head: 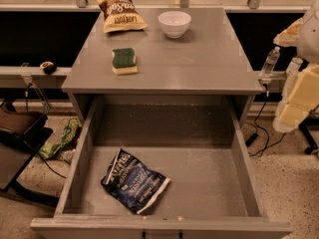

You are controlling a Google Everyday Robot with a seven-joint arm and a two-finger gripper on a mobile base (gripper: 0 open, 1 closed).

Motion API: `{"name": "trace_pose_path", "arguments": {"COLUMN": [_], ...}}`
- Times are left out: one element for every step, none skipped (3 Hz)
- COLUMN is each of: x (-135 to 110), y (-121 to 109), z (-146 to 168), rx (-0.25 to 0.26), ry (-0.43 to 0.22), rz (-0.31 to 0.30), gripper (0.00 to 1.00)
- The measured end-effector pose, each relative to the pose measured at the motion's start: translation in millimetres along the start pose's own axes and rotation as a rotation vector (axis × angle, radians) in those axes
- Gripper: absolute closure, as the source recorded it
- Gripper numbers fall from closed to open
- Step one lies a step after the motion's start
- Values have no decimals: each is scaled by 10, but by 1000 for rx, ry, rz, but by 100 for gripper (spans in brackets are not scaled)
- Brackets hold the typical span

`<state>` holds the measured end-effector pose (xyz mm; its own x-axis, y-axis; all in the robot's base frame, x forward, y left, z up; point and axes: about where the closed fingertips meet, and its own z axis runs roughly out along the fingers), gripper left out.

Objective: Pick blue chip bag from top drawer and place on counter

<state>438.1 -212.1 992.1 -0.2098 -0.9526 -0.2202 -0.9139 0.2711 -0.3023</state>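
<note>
Lying flat, lower left in the open top drawer [214,183]: blue chip bag [134,180], near the front wall. Higher up, counter [199,59] with sponge [123,60], bowl [174,23], yellow chip bag [118,10]. Far right, gripper [298,96], state impossible to tell. Best taken from above, pinching the crinkled middle.

Blue chip bag [134,180] lies in top drawer [212,183], jaws far right.

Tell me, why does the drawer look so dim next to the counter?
Camera view: the counter catches warm light and shines faintly; the drawer lies in its shadow, darkest at the back; the blue bag shows dark on its floor; the gripper, at the right edge, looks pale yellow.
</note>
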Motion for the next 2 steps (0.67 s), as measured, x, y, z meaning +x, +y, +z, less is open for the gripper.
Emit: {"name": "trace_pose_path", "arguments": {"x": [0, -104], "y": [0, -17], "z": [0, 109], "rx": [0, -15], "ry": [0, 5], "rz": [0, -19], "gripper": [0, 0]}}
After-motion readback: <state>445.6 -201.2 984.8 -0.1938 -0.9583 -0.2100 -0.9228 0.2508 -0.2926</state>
